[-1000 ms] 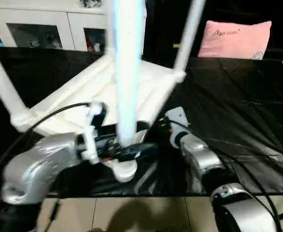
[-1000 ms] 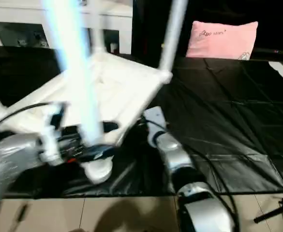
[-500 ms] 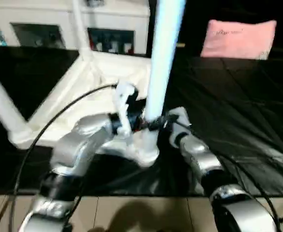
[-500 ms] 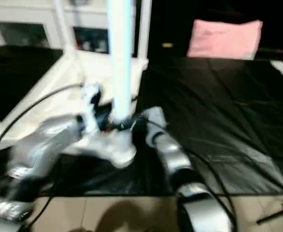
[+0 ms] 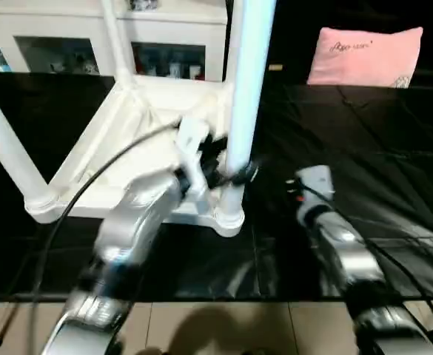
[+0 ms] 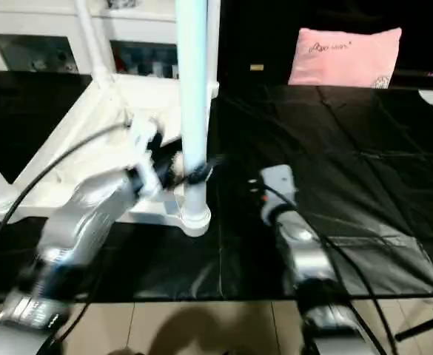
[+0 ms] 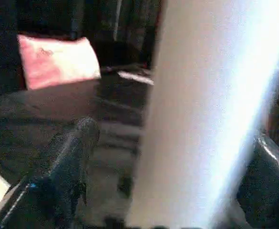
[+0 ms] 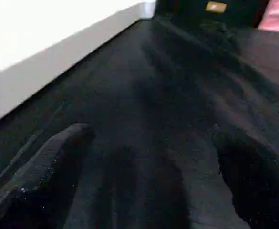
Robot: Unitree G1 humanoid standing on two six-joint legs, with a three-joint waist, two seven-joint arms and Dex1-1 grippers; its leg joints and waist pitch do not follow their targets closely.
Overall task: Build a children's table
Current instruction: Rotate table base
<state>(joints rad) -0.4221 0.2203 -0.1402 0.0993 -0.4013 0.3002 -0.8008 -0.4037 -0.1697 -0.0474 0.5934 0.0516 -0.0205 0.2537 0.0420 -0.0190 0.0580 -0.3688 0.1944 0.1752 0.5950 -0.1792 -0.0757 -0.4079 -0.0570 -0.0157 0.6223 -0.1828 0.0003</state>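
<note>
Left eye view puts the long white tapered tube leg (image 5: 247,96) upright in the round corner socket (image 5: 229,218) of the upturned white ribbed plastic tabletop (image 5: 138,140), on the black-covered desk (image 5: 364,148). Left pincer (image 5: 227,174) straddles that leg low down, its fingers (image 7: 65,167) apart on either side, seemingly unclamped. Right pincer (image 8: 149,176), also apart and empty, sits at three o'clock of the leg, near but clear.

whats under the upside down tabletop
The tabletop lies on a black sheet that spreads past it at the left, right and front. The part of the sheet beneath it is covered, so anything there cannot be seen.
</note>
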